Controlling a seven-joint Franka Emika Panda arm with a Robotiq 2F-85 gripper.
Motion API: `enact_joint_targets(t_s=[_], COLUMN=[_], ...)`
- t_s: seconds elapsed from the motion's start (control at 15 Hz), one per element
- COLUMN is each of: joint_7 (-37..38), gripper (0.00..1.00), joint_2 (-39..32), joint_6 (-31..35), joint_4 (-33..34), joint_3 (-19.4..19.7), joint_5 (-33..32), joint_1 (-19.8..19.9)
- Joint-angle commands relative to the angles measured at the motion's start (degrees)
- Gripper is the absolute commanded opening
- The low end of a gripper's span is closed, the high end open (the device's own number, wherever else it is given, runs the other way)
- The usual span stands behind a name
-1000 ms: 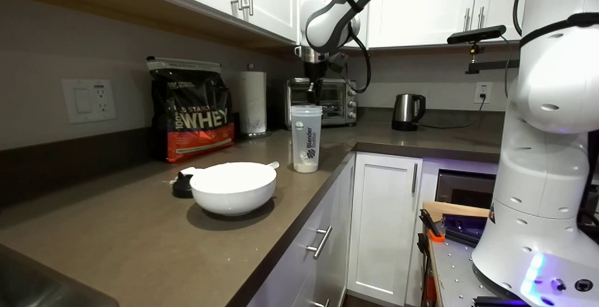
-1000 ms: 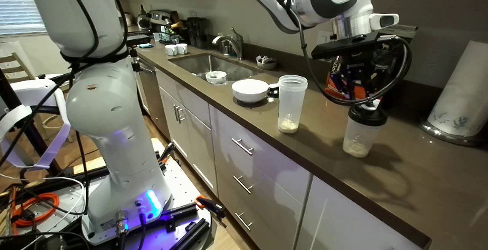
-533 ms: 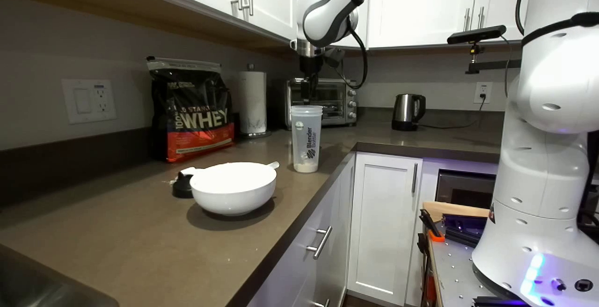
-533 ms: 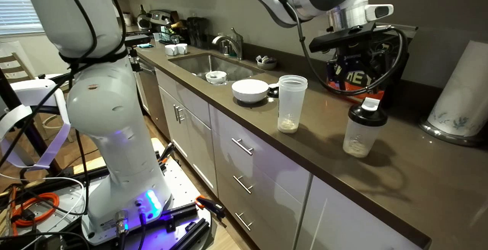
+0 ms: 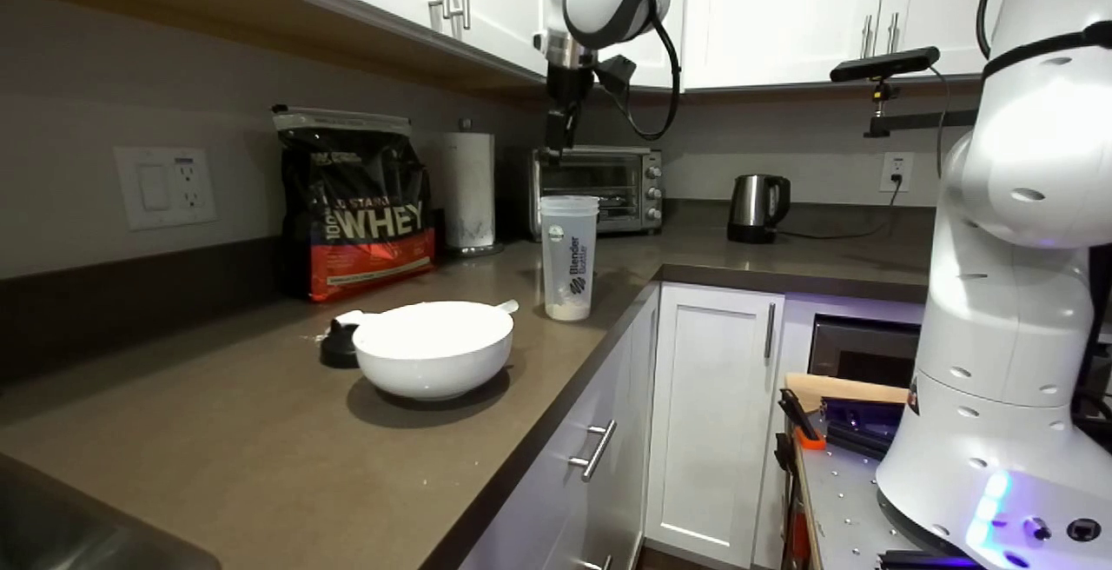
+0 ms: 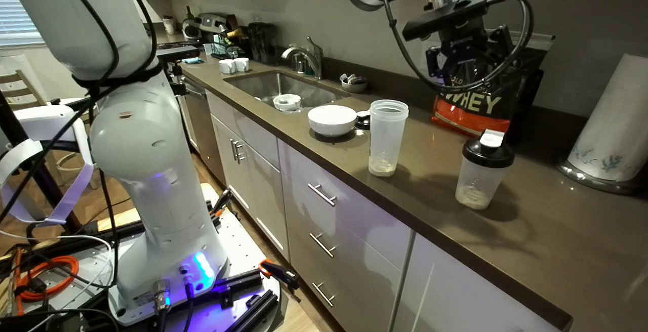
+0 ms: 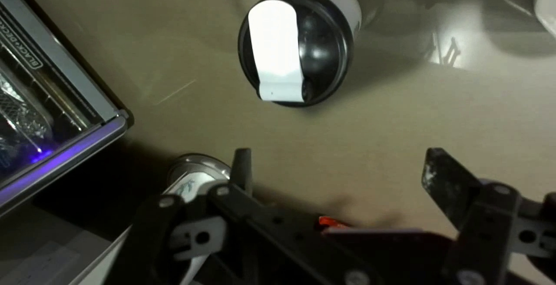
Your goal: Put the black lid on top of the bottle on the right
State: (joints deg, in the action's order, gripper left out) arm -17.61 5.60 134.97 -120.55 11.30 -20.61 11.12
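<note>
On the brown counter (image 6: 582,210), the right-hand shaker bottle (image 6: 476,189) stands upright, wearing its black lid (image 6: 483,157). I judge the placing step done: my gripper (image 7: 338,159) hangs higher and apart from it, its 2 fingers (image 7: 449,183) spread wide with nothing held. Next I'd back away without brushing the uncapped Blender Bottle (image 5: 565,266); I can't tell whether the lid is pressed fully home.
</note>
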Motion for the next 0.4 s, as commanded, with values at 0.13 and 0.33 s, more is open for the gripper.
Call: enact_joint_targets(t_s=[0.13,0.33], joint_7=[-0.1,-0.1], gripper=[1.0,1.0], joint_2=[1.6,1.7], joint_6=[-0.3,-0.3], joint_4=[-0.2,-0.4], joint_3=[-0.4,-0.3], joint_5=[0.1,0.1], joint_1=[-0.4,-0.4])
